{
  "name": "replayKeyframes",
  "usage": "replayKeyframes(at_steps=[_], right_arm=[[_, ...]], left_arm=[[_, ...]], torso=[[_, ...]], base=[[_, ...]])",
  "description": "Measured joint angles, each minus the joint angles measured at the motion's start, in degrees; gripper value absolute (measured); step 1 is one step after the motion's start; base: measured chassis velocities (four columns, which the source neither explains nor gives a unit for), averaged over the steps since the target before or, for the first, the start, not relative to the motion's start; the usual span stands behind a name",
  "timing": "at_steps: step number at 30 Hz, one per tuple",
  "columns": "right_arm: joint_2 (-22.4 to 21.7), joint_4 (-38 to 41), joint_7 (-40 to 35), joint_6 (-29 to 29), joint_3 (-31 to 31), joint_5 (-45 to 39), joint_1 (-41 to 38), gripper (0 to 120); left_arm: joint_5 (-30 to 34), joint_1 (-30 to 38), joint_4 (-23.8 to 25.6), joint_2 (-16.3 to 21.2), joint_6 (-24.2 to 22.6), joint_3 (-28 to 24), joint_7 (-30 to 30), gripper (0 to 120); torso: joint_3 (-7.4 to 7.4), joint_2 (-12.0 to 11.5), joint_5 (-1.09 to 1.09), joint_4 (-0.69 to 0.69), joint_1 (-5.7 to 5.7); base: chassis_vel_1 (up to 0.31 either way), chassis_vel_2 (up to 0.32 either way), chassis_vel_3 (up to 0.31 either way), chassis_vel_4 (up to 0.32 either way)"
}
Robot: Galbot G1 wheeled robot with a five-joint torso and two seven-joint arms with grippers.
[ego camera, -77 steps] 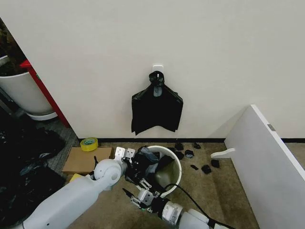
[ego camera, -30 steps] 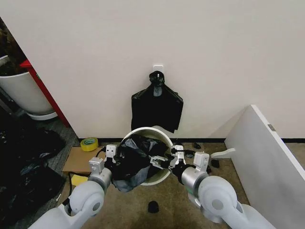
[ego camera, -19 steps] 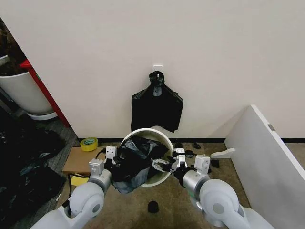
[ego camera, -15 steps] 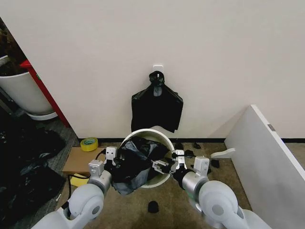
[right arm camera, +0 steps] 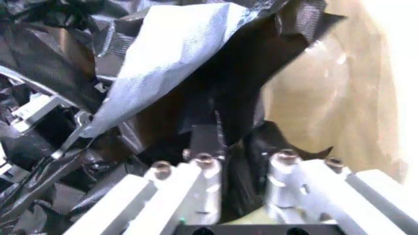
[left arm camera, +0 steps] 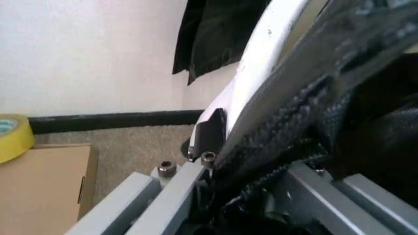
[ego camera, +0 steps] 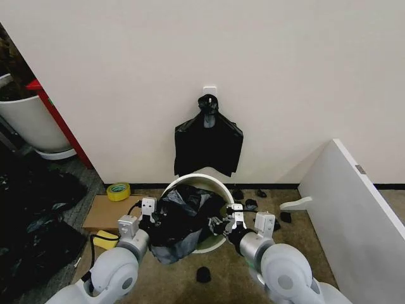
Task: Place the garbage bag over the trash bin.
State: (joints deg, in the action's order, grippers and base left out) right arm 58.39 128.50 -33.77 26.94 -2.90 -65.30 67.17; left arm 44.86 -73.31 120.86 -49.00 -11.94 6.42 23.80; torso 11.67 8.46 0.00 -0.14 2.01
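The cream-white trash bin (ego camera: 204, 180) is tipped with its mouth toward me, between both arms. The glossy black garbage bag (ego camera: 180, 218) is bunched over the bin's left rim and across its mouth, hanging down outside on the left. My left gripper (ego camera: 158, 220) is shut on the bag at the white rim (left arm camera: 261, 73), with crinkled plastic (left arm camera: 365, 122) pressed against it. My right gripper (ego camera: 219, 225) reaches into the mouth from the right. In the right wrist view it (right arm camera: 238, 142) is closing on a fold of bag (right arm camera: 176, 54), with the bin's inner wall (right arm camera: 326, 88) behind.
A flat black bundle (ego camera: 207, 142) hangs on the wall behind the bin. A yellow tape roll (ego camera: 118, 190) and cardboard (ego camera: 104, 212) lie left. A white board (ego camera: 354, 215) leans at right. Small black pieces (ego camera: 256, 193) and a black lump (ego camera: 202, 274) dot the carpet. Dark bags (ego camera: 31, 215) heap far left.
The bin came up off the carpet between both grippers, then sank slightly toward me. The bag has spread further across its mouth, and both grippers have moved higher, the right one also farther off and to the right.
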Motion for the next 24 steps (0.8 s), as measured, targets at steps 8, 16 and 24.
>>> replayKeyframes(at_steps=[8,16,24], right_arm=[[-0.59,0.60,2.94,-1.41,-0.36,3.67,0.74,0],[-2.49,2.90,5.98,-4.67,0.53,11.62,1.28,0],[-5.26,4.90,7.72,-6.92,5.86,16.58,0.32,0]], left_arm=[[1.93,0.02,0.00,-0.53,-0.60,0.05,0.69,0],[4.87,0.11,0.63,-0.48,-1.73,0.25,1.28,0],[9.91,-0.85,2.30,-0.76,-3.22,0.82,2.48,0]], torso=[[0.00,0.00,0.00,0.00,0.00],[0.00,0.00,0.00,0.00,0.00],[0.00,0.00,0.01,0.01,0.00]], base=[[0.000,0.000,0.000,0.000],[0.000,0.000,0.000,0.000],[0.000,0.000,0.000,0.000]])
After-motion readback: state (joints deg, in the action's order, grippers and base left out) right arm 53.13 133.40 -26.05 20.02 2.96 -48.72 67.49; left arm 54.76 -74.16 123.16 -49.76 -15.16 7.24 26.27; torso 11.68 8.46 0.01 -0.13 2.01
